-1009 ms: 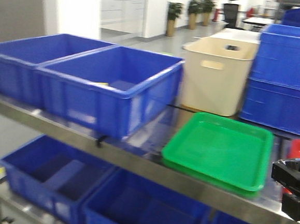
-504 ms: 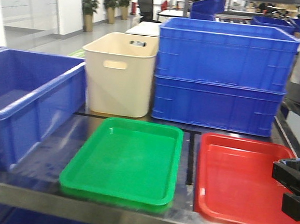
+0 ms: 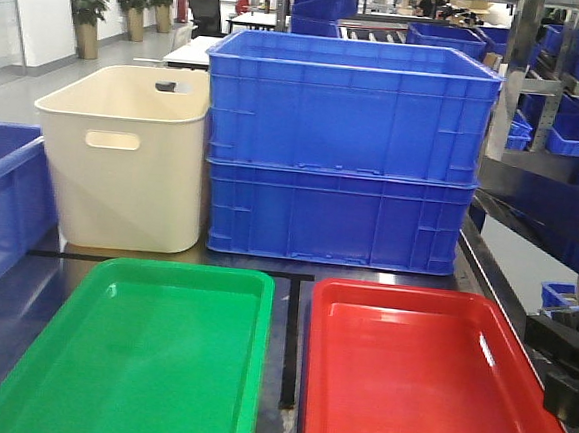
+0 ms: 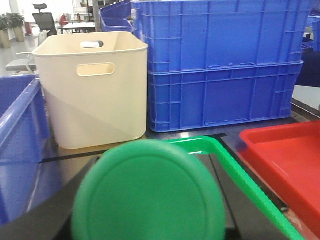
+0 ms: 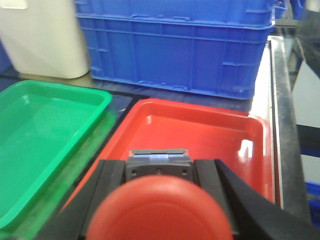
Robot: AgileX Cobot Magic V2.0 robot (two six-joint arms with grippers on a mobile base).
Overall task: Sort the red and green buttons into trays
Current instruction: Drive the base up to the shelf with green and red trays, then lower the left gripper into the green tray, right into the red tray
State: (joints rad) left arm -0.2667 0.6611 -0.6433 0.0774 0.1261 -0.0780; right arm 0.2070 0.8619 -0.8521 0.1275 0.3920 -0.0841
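Observation:
The green tray (image 3: 127, 364) and the red tray (image 3: 426, 388) lie side by side on the steel shelf. A green button (image 4: 147, 192) fills the left wrist view, and my left gripper (image 4: 150, 170) is shut on it between dark fingers (image 4: 65, 205), above the green tray's right rim (image 4: 240, 175). My right gripper (image 5: 157, 167) is shut on a red button (image 5: 160, 212) with a dark body, held over the near part of the red tray (image 5: 200, 127). In the front view only part of the right gripper (image 3: 569, 364) shows, at the right edge.
Two stacked blue crates (image 3: 345, 151) stand behind the trays, with a cream tub (image 3: 124, 158) to their left. Another blue crate (image 3: 0, 204) sits at the far left. A black tape line (image 3: 289, 347) runs between the trays. Racks with more crates stand on the right.
The front view has swung to the right: the blue crates slid off to the left and both trays now sit in the middle, closer. The right gripper keeps its place in the frame.

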